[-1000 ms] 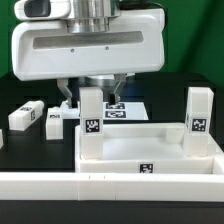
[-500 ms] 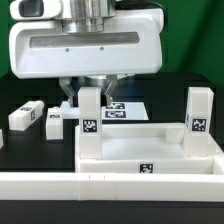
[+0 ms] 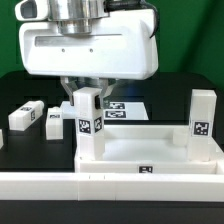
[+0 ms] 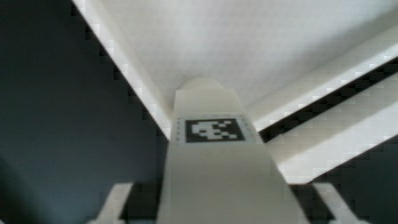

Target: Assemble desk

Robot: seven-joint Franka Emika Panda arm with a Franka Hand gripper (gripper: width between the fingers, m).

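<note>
The desk top [image 3: 150, 150], a white slab with a raised rim, lies in front of the arm. One white tagged leg [image 3: 89, 125] stands upright at the slab's corner on the exterior view's left. My gripper [image 3: 88, 96] is straight above it, shut on its upper end with a finger on each side. In the wrist view the same leg [image 4: 217, 150] runs down between the fingers [image 4: 118, 205] to the slab [image 4: 249, 40]. A second leg [image 3: 204, 120] stands at the slab's corner on the exterior view's right. Two loose legs [image 3: 24, 116] [image 3: 56, 119] lie on the black table.
The marker board [image 3: 127, 108] lies flat behind the slab, partly hidden by my hand. A long white rail [image 3: 110, 186] runs across the front of the exterior view, close against the slab's near edge.
My hand has turned about its vertical axis. The held leg turned with it and now shows two faces. The slab and the right-hand leg have shifted slightly; the other parts have not moved.
</note>
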